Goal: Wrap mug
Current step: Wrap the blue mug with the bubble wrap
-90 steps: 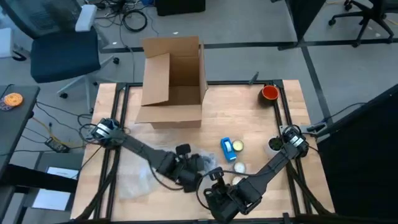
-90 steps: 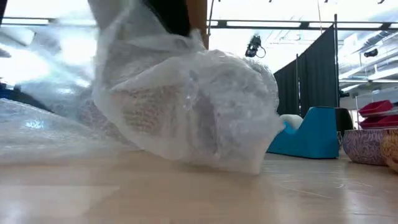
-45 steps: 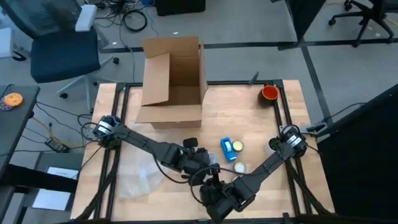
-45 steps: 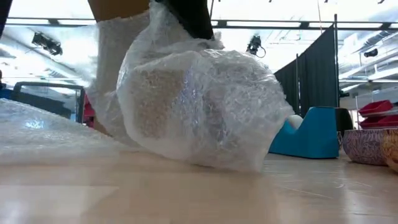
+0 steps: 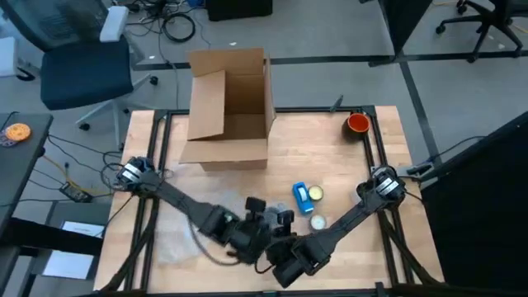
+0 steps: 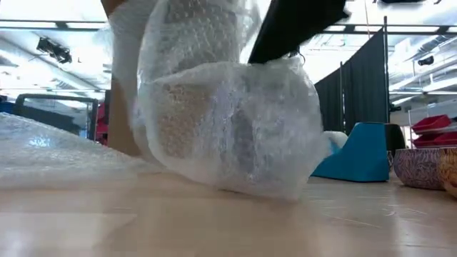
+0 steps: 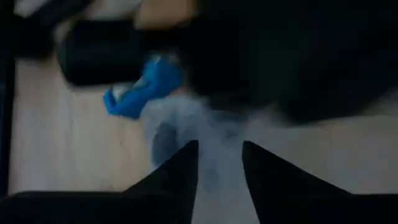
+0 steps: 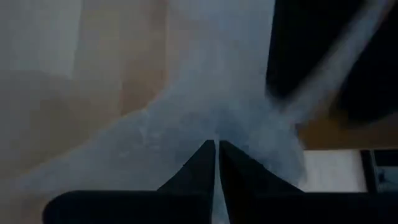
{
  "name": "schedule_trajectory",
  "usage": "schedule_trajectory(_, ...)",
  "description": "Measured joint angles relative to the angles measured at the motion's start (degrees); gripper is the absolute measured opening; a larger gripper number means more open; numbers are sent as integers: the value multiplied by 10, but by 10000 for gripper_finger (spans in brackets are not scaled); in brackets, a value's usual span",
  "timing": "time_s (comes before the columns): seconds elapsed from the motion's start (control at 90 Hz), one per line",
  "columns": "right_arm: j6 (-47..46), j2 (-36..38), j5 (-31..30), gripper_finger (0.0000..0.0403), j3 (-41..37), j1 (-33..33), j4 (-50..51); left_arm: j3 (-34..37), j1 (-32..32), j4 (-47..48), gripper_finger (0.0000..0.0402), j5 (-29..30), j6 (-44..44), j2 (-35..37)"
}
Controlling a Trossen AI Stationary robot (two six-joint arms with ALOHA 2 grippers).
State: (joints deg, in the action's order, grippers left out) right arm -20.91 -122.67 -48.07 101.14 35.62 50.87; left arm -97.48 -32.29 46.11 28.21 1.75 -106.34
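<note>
Meeting low over the near middle of the pale wooden desk (image 5: 346,157), both dark arms worked at a bundle of clear bubble wrap (image 6: 228,128). From the low camera the wrap bulged as a rounded, lumpy parcel resting on the boards, with a loose tail of plastic rising above it and a flat sheet (image 6: 57,153) trailing across the wood beside it. Whatever lay inside was hidden; no mug could be made out through the plastic.

The left hand (image 7: 217,165) had its two fingers set narrowly apart, with a strip of the hazy wrap between them. The right hand (image 8: 217,155) had its fingers pressed almost together, pinching the plastic at the tips. From above, the two hands sat just beside each other at the bundle.

Farther back stood an open brown cardboard box (image 5: 229,107) with its flaps out. A small blue tape dispenser (image 5: 304,196) and a white roll (image 5: 318,222) lay near the arms, and an orange-red round cup (image 5: 357,124) sat well apart near the far right corner.
</note>
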Motion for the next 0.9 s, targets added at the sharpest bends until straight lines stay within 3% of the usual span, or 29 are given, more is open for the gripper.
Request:
schedule_trajectory(0.211,0,0,-69,0,4,-9,-4,0,-53,89,125,6,54,30)
schedule_trajectory(0.322,-2,0,-62,0,8,-10,1,-1,-90,208,125,11,170,52)
schedule_trajectory(0.511,-21,0,-61,0,8,-11,11,3,-179,436,125,52,440,56)
schedule_trajectory(0.756,-68,0,-43,0,8,-18,34,69,-266,418,128,132,638,53)
schedule_trajectory(0.9,-74,0,-39,0,8,-18,34,129,-283,415,147,144,716,52)
